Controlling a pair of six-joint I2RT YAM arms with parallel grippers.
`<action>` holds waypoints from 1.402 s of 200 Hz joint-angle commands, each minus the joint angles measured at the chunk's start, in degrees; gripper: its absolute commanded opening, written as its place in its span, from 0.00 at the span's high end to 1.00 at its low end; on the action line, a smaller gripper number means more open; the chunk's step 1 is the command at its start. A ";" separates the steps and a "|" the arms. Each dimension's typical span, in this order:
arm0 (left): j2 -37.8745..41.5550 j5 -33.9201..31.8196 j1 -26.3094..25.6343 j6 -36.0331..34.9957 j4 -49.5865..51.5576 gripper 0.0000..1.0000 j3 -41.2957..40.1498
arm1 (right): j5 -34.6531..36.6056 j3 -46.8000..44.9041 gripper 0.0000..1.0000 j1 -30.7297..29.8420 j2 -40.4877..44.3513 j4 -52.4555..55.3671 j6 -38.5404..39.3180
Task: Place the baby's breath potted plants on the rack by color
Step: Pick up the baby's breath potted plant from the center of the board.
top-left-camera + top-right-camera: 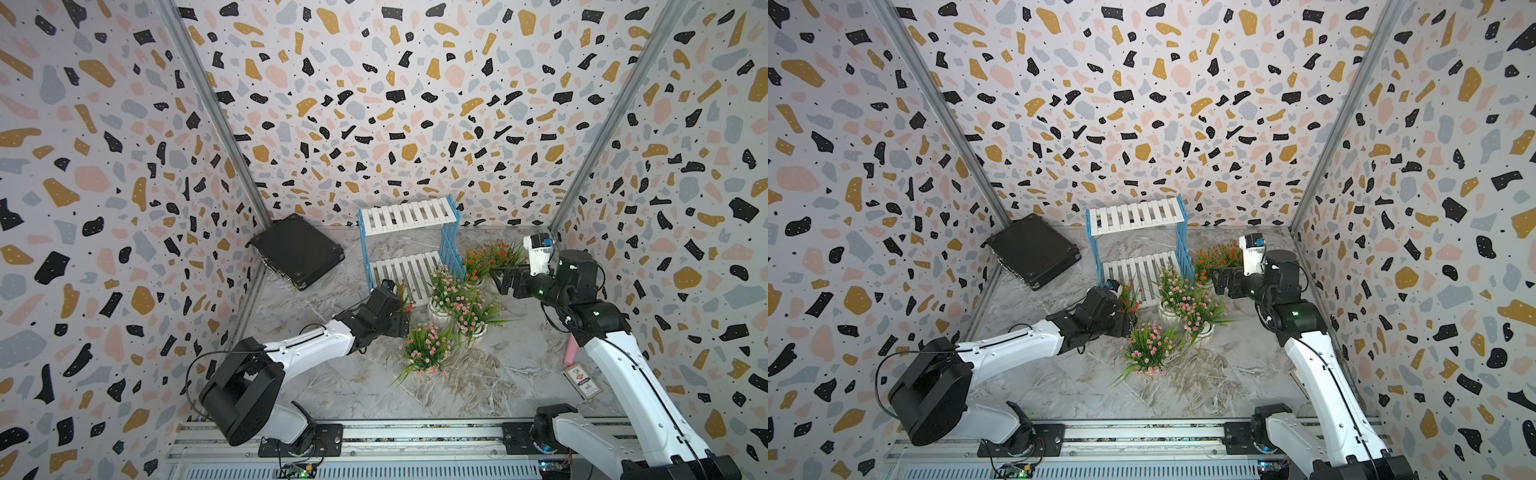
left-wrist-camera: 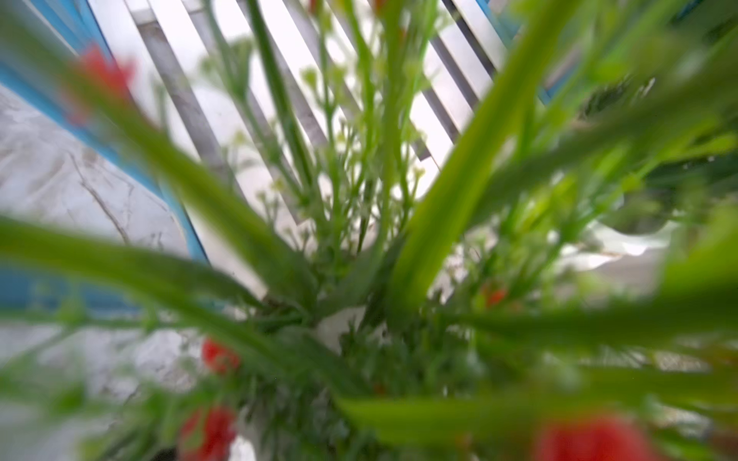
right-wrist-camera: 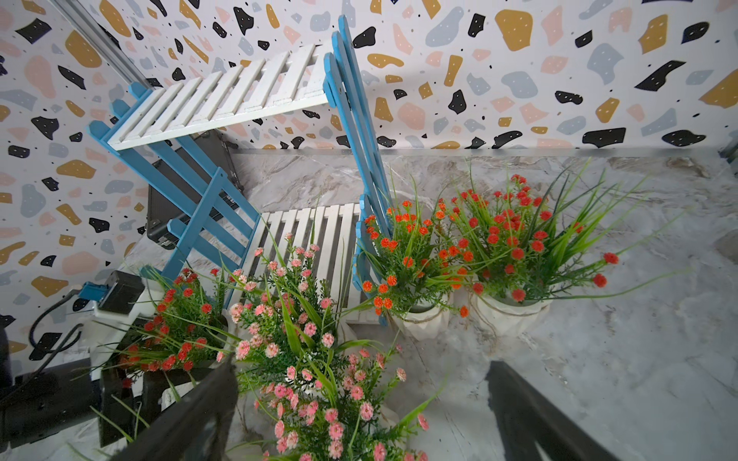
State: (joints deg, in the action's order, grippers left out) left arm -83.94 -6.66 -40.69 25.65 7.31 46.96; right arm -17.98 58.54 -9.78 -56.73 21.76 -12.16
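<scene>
The rack [image 1: 409, 216] stands at 12 o'clock on the table [image 1: 332, 386], near the back wall, with a flat case [image 1: 297, 249] lying at its 9 o'clock. Two potted plants [image 1: 473, 266] sit just beside the rack at its 3 o'clock. Three more plants [image 1: 445, 289] cluster before it toward 5 o'clock, and a sixth plant [image 1: 405, 296] stands at its 7 o'clock corner.

Leaves of the orange-red plant [image 2: 439, 223] smear my left wrist view into blur; its pot and the fingertips of my left gripper [image 1: 402, 309] are hidden in both top views.

Six potted plants [image 1: 446, 289] beside rack [image 1: 409, 217]
</scene>
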 commanded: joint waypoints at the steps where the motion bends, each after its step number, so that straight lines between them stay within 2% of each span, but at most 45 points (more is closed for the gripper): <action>1: -2.89 -2.03 -0.36 0.08 2.72 0.01 3.65 | 0.40 -0.01 0.01 -0.33 1.37 -0.75 0.92; 59: -7.25 -2.71 -0.45 1.58 5.87 0.00 5.77 | 0.15 -0.35 0.01 -0.33 1.19 -0.75 0.74; 95: -7.55 -3.44 -0.45 1.49 5.70 0.04 6.94 | 0.05 -0.70 0.02 -0.30 1.13 -1.03 0.59; 181: -9.10 -4.68 -1.14 -0.05 7.71 0.28 10.87 | 0.74 -0.91 0.03 -0.33 1.09 -0.48 0.38; 280: -5.69 -7.29 -1.59 -1.19 13.41 0.28 16.84 | 1.54 -1.15 0.04 -0.33 1.70 -1.03 -0.39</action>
State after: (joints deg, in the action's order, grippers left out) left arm -92.36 -11.90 -41.82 25.26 21.45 60.97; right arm -16.97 57.36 -9.78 -56.51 21.41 -11.84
